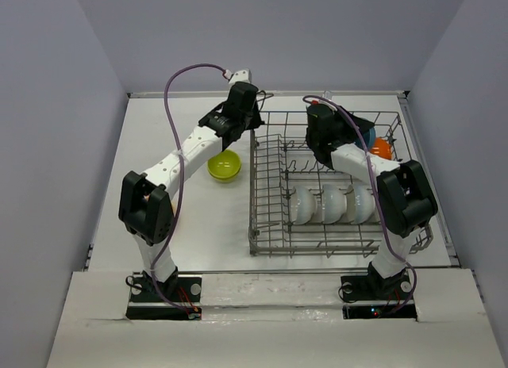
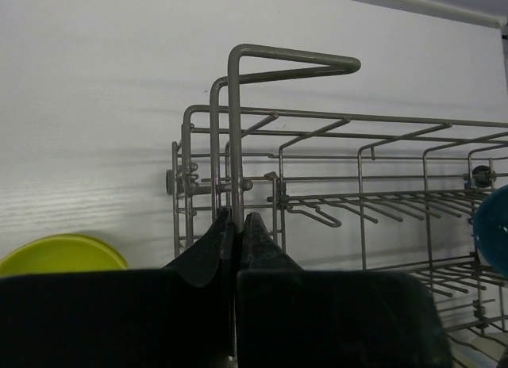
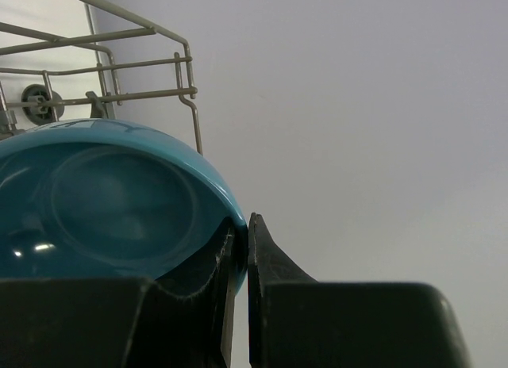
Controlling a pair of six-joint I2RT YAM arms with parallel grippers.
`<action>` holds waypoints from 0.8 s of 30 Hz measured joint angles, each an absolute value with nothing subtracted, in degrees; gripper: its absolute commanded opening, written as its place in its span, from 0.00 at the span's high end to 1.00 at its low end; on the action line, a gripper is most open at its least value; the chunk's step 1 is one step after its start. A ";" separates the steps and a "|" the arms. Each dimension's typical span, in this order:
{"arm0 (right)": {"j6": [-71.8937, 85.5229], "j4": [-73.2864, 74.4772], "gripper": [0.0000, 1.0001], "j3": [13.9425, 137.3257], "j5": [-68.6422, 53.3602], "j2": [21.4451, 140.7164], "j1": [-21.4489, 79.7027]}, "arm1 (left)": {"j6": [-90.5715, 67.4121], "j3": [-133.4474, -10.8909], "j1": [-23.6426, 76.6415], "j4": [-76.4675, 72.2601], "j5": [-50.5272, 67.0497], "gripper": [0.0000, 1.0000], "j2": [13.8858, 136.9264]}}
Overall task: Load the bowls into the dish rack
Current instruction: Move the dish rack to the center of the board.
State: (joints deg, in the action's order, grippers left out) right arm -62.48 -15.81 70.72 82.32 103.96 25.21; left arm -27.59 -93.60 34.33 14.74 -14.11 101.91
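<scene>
The grey wire dish rack (image 1: 270,225) stands right of centre with three white bowls (image 1: 327,203) on edge in its near row. An orange bowl (image 1: 382,148) sits in its far right corner. My right gripper (image 3: 242,225) is shut on the rim of a blue bowl (image 3: 111,201), held over the rack's far right part (image 1: 367,132). My left gripper (image 2: 236,219) is shut on an upright wire of the rack's far left corner (image 2: 235,146). A lime bowl (image 1: 224,166) lies on the table left of the rack, under the left arm.
Grey walls enclose the white table (image 1: 159,130) on three sides. The rack's tines (image 2: 317,209) and a raised wire loop (image 2: 294,63) stand just ahead of the left fingers. The lime bowl's rim (image 2: 63,253) shows low left in the left wrist view.
</scene>
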 measured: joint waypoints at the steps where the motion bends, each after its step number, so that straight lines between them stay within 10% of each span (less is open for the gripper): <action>1: -62.39 -15.81 0.99 70.76 82.30 103.96 25.21 | -28.71 -94.41 33.52 15.35 -12.43 1.00 102.35; 24: -61.23 -16.75 0.99 74.76 80.34 106.10 25.10 | -54.92 -94.32 27.57 16.47 -6.66 1.00 102.72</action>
State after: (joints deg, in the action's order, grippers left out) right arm -61.23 -16.75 74.76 80.34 106.10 25.10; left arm -54.92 -94.32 27.57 16.47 -6.66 102.72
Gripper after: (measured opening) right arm 0.101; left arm 0.099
